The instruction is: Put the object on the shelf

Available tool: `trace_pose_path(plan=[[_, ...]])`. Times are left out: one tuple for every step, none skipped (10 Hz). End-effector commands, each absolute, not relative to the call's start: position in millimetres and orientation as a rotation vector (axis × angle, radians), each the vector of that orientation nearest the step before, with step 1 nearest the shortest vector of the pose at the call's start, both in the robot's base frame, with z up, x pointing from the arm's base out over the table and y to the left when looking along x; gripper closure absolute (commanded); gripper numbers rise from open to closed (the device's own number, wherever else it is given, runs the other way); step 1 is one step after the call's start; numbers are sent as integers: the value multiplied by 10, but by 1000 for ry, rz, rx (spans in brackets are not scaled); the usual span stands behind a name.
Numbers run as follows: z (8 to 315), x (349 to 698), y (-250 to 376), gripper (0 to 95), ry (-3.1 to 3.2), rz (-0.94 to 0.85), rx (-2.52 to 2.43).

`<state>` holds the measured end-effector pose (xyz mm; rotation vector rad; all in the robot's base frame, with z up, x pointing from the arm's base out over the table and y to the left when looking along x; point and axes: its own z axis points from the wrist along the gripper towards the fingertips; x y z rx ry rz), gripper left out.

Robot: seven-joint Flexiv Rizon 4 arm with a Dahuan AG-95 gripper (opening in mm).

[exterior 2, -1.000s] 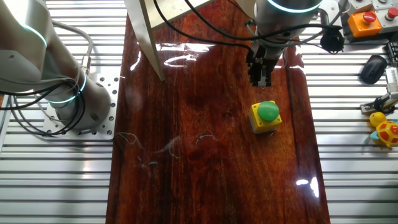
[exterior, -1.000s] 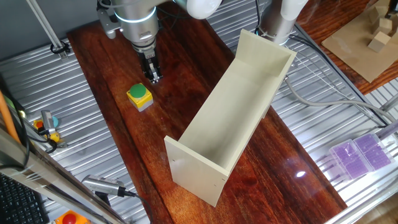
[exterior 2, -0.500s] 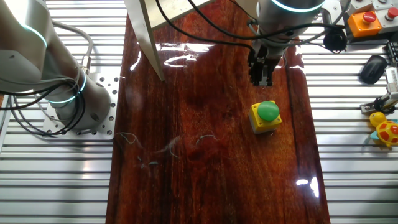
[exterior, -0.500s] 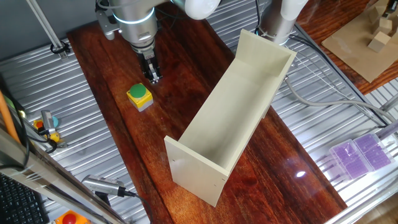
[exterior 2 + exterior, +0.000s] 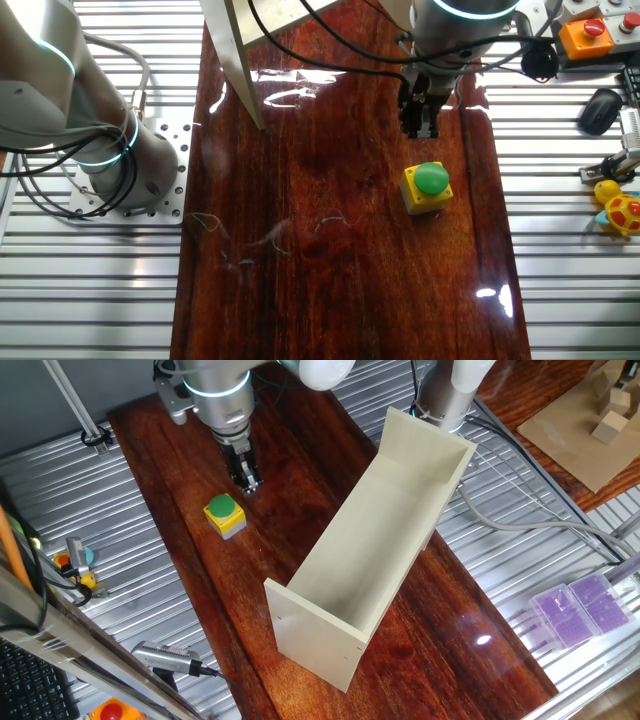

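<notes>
Single arm reaches in from the far end of the table, wrist housing with a lit cyan ring pointing straight down. Gripper [image 5: 247, 484] [image 5: 420, 130] hangs vertical, clear of the tabletop. Dark fingers [image 5: 412, 118] sit close together, tips nearly meeting; looks closed with nothing between them, though the narrow gap is hard to judge from either fixed view.

A long, glossy dark-red wooden tabletop [image 5: 300, 480] lies across a ribbed metal bench. On it, well below and to one side of the fingertips of the gripper [image 5: 247, 484], sits the small yellow box with a round green push-button [image 5: 224, 516]. Well apart from the gripper, on its other side, the long cream board shelf [image 5: 375, 530] rests with its open trough upward.
</notes>
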<state>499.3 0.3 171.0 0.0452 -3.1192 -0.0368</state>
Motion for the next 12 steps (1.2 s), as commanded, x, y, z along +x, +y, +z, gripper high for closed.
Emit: trace_pose_path(plan=[[1709, 4994, 3, 950, -3121, -38, 9], [1709, 4994, 3, 950, -3119, -38, 0], [1707, 4991, 3, 950, -3118, -38, -9], [1709, 4989, -2, 950, -3119, -38, 112], [1709, 4989, -2, 950, -3120, -38, 151], [1709, 4989, -2, 950, -3119, -37, 170], [1709, 4989, -2, 950, -3118, -37, 180], [1709, 4989, -2, 950, -3118, -38, 191], [1709, 4989, -2, 950, -3118, -38, 203], [1709, 4989, -2, 950, -3118, -37, 220], [1709, 4989, -2, 950, -3118, -36, 230], [1708, 4992, -2, 950, -3121, -37, 261]])
